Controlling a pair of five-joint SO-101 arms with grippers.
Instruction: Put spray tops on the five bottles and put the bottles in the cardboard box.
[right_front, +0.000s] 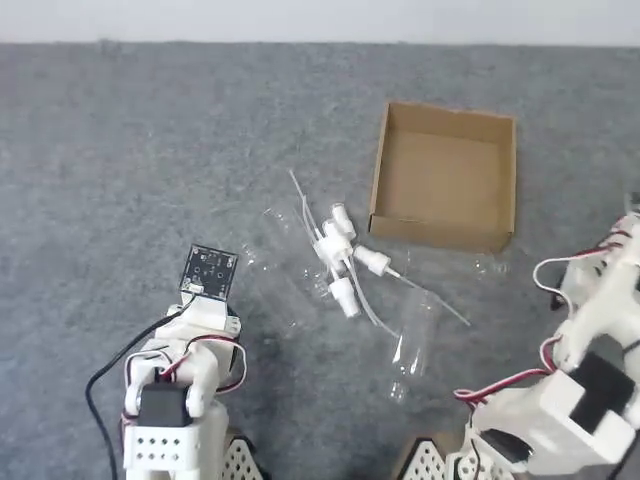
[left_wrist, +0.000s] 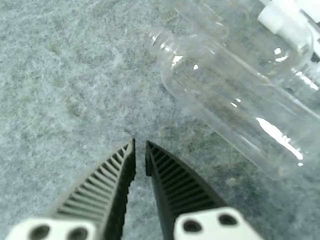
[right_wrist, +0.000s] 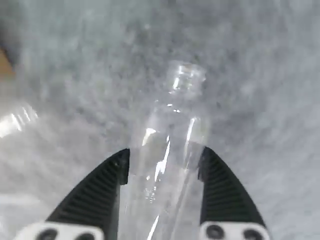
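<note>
Maybe dropping a slippery bottle.
Squeezing it by its smooth round sides in the right gripper, near the box; maybe slipping out or rolling away. Resting the left gripper pinched together, empty, beside another bottle.

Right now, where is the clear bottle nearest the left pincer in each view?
High view: the clear bottle lies on the carpet beside the left arm, with the spray tops beyond it.
Left wrist view: the clear bottle lies slantwise just past the shut left pincer, apart from it.
Right wrist view: at the right pincer is another bottle, not this one.
Shared landmark: the white spray tops.
</note>
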